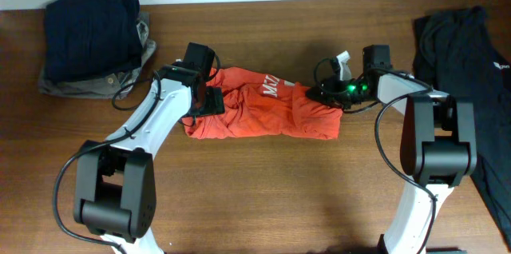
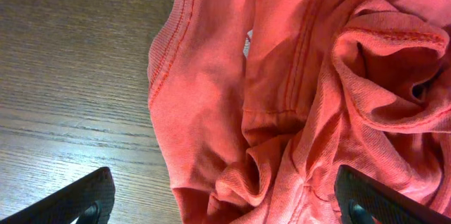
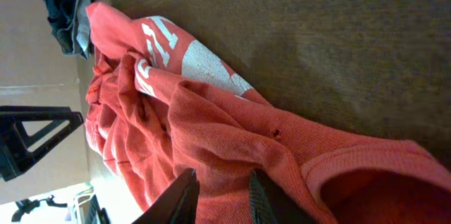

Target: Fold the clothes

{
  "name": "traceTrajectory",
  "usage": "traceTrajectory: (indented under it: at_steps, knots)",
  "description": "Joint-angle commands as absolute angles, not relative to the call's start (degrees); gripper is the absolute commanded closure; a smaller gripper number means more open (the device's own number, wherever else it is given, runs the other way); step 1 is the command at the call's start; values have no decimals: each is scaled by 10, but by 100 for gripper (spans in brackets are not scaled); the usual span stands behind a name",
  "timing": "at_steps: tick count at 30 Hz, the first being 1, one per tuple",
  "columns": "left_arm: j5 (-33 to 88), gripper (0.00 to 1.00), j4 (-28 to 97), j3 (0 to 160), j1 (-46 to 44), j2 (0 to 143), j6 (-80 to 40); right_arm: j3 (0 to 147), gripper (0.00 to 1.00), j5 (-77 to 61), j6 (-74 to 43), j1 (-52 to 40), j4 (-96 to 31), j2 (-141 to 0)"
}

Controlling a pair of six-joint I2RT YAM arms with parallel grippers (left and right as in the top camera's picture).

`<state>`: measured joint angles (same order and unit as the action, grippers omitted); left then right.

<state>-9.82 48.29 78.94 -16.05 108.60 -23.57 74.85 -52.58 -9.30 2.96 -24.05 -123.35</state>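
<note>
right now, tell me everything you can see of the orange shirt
The orange-red T-shirt lies crumpled in a long bunch across the middle of the wooden table, not yet folded. It looks like soft knit cotton, deeply creased, with a ribbed edge and cracked white lettering partly lost in the folds. The left pincer stands wide open over one end. The right pincer is at the other end, fingers narrowly apart with cloth between them; whether it grips is unclear.
</note>
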Motion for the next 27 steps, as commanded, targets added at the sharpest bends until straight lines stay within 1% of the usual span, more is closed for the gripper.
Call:
traceTrajectory:
  at_steps: [1, 6, 12, 14, 16, 17, 20, 27]
  knots:
    - [-98, 1, 485, 788, -160, 1081, -231, 783, 70, -515, -99, 31, -274, -1204]
    - [-98, 1, 485, 788, -160, 1081, -231, 850, 70, -572, -93, 30, -367, -1137]
    - [-98, 1, 485, 788, -160, 1081, -231, 863, 71, -566, -49, 29, -470, -1063]
    - [-98, 1, 485, 788, -160, 1081, -231, 857, 79, -566, -21, 23, -512, -1065]
    - [-98, 1, 485, 788, -160, 1081, -231, 832, 92, -565, -6, 16, -521, -1067]
    - [-98, 1, 485, 788, -160, 1081, -231, 814, 96, -565, -2, 11, -515, -1069]
    - [-98, 1, 485, 788, -160, 1081, -231, 751, 96, -566, -9, -1, -473, -1073]
    - [-98, 1, 485, 788, -160, 1081, -231, 598, 96, -589, -71, -10, -297, -1084]
